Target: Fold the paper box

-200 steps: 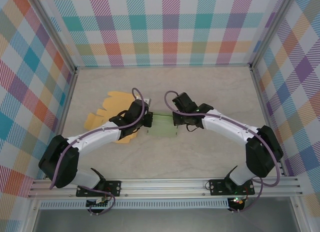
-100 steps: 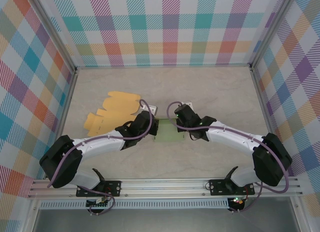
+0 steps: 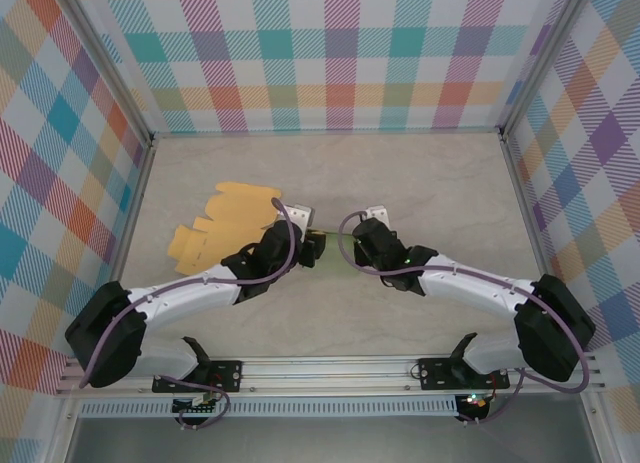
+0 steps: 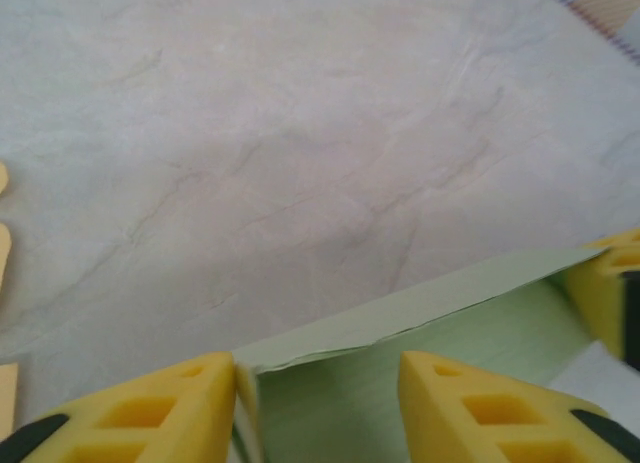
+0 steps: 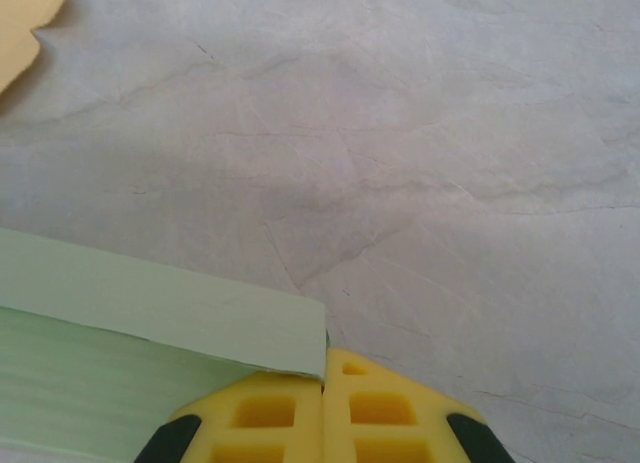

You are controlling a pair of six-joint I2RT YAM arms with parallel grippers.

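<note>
Top external view, reading from the left: I see a flat yellow paper cutout (image 3: 225, 218) lying on the table (image 3: 430, 183). Just to its right, the left gripper (image 3: 311, 246) and the right gripper (image 3: 358, 243) face each other near the middle of the table, with the pale green paper box between them. On the left wrist camera, the green paper box (image 4: 430, 353) is a folded panel that sits low in the frame, right between that gripper's yellow fingers. Its creased top edge runs up and to the right, away from them. The left gripper's jaws stand partly apart. The box's near corner rests against the inner face of the left-hand finger, and I can see a gap of green between it and the other finger, so nothing is pinched there. At the far right end of the same panel, a yellow finger of the other arm meets the paper. On the right wrist camera, the box comes in from the left, and its upper corner ends exactly at the seam of the right gripper's fingers. These are pressed together, with the paper edge nipped between them.
</note>
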